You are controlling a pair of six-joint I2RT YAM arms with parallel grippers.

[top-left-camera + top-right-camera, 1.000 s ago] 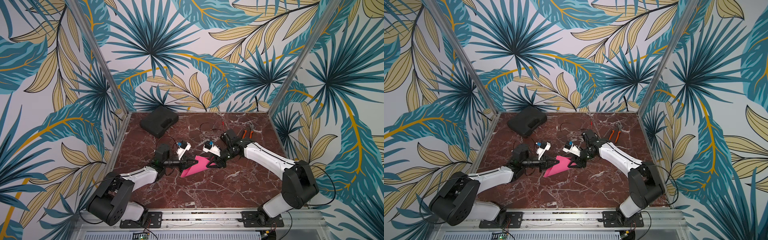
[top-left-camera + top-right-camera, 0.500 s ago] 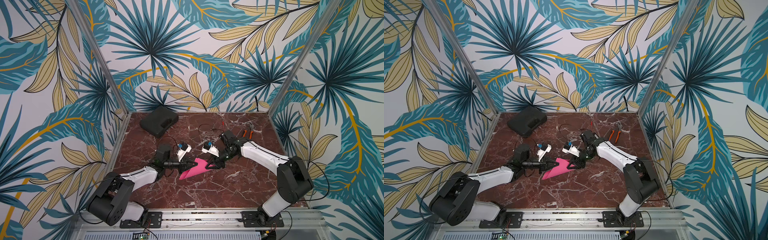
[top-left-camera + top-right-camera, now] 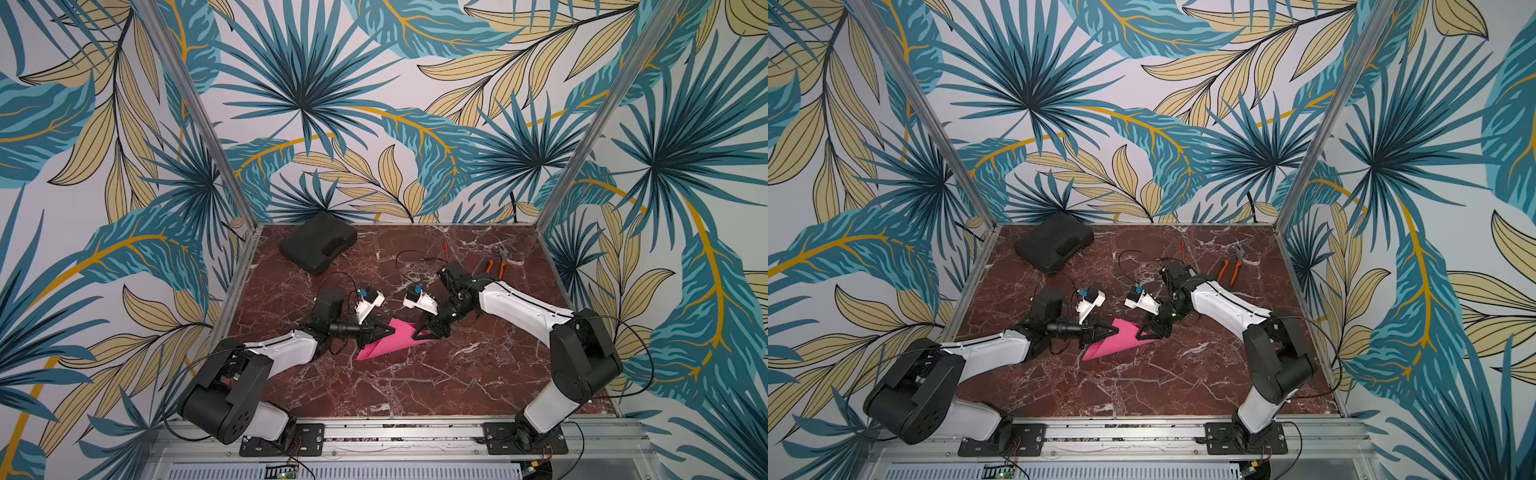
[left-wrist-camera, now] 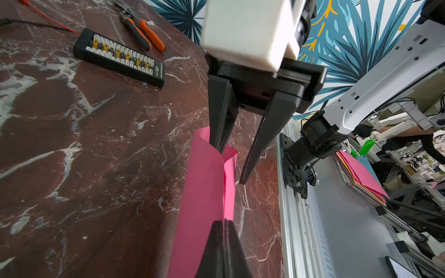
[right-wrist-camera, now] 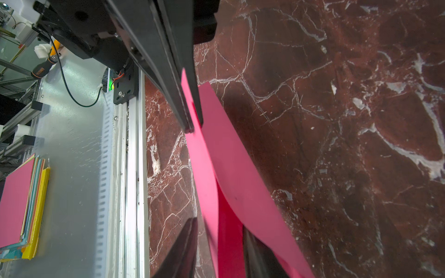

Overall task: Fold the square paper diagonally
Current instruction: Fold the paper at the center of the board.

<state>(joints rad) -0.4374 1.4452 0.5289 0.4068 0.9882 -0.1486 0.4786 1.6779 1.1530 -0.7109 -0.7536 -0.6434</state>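
Pink square paper [image 3: 390,343], bent over
It curves over itself, low end on the dark red surface [image 3: 415,386].

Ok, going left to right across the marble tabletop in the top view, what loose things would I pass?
In a top view: black case → square paper → orange-handled pliers.

dark red marble tabletop [image 3: 374,395], black case [image 3: 318,248] at back, orange-handled pliers [image 3: 496,266], black connector strip [image 4: 119,60], pink square paper [image 3: 390,343] partly resting
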